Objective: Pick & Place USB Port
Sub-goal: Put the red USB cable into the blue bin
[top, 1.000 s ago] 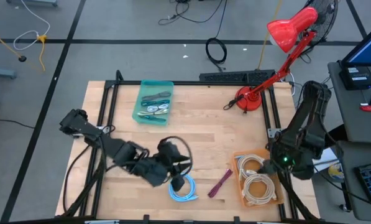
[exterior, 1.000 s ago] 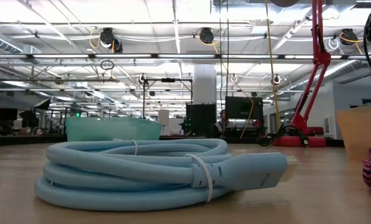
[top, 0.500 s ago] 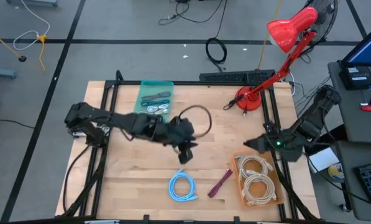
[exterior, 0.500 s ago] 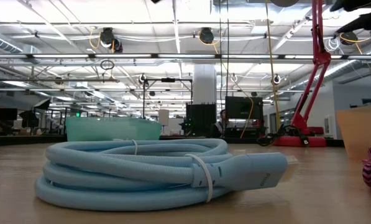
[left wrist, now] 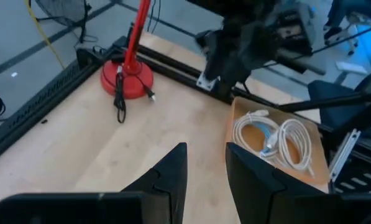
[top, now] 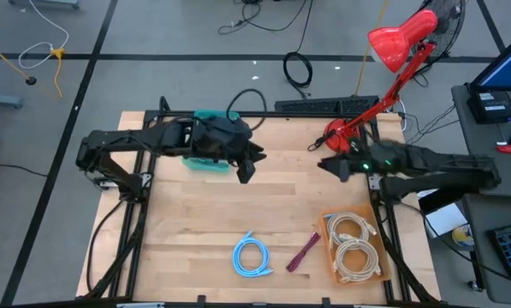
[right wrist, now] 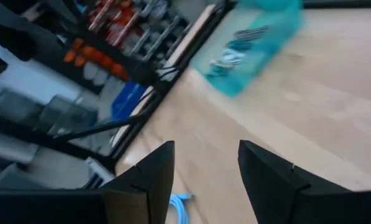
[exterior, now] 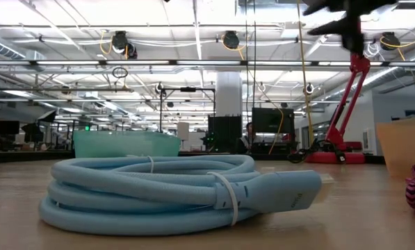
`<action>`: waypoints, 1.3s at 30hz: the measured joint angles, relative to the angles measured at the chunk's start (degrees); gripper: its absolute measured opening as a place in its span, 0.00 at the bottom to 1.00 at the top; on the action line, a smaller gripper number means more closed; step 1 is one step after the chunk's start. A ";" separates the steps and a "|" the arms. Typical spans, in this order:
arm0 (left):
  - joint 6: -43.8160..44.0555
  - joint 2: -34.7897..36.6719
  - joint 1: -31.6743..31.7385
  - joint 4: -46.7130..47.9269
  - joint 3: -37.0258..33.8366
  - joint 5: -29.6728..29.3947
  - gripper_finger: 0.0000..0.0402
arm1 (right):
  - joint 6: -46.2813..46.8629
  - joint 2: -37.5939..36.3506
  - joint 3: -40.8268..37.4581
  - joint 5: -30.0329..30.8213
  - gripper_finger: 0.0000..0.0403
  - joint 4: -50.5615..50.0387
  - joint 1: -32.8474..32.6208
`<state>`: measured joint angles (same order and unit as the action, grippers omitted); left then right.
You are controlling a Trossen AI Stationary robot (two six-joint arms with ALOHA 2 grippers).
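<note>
A light-blue coiled USB cable (top: 252,255) lies flat on the near part of the table, filling the low view (exterior: 179,191); a sliver shows in the right wrist view (right wrist: 182,202). My left gripper (top: 251,162) (left wrist: 207,168) is open and empty, raised beside the teal bin (top: 212,141). My right gripper (top: 328,164) (right wrist: 207,165) is also open and empty, raised near the red lamp's base (top: 341,137) and pointing toward the left gripper. Both stand well away from the cable, toward the far edge.
An orange tray (top: 329,257) with coiled white cables sits near the right near corner, and a magenta cable bundle (top: 304,251) lies between it and the blue cable. The teal bin (right wrist: 253,37) holds small items. The red lamp (left wrist: 126,79) stands at the far right.
My left gripper has risen from over the blue cable and swung toward the table's far edge, ending beside the teal bin. My right arm has swung from beside the orange tray toward the far edge and stretched left toward the table's middle. The blue cable has stayed where it was.
</note>
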<state>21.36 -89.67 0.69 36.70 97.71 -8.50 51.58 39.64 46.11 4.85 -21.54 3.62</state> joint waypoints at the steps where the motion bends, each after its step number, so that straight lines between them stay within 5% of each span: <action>1: 0.02 0.00 0.32 -0.08 0.02 0.14 0.28 | -1.61 1.92 0.00 -4.72 0.41 2.71 3.34; 6: -0.42 0.17 0.69 1.15 -0.02 2.81 0.28 | -5.74 11.62 -0.02 -21.96 0.41 16.82 11.99; 11: -3.52 -0.04 -1.68 9.20 -0.02 8.19 0.28 | -5.86 18.54 -0.02 -30.56 0.41 23.87 10.39; 19: -6.75 0.03 -9.73 25.80 -0.02 3.58 0.28 | -8.50 22.39 -0.05 -30.19 0.41 23.45 2.86; 30: -4.44 0.03 -13.12 27.50 -0.04 -2.43 0.28 | -9.12 22.55 1.20 -28.39 0.41 23.03 -6.58; 39: -3.65 0.03 -12.87 27.48 -0.04 -4.81 0.28 | -10.79 22.63 7.50 -19.55 0.41 13.80 -14.93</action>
<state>17.72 -89.65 -12.18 64.18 97.67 -13.31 40.79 62.27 53.61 -14.70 -7.74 -11.31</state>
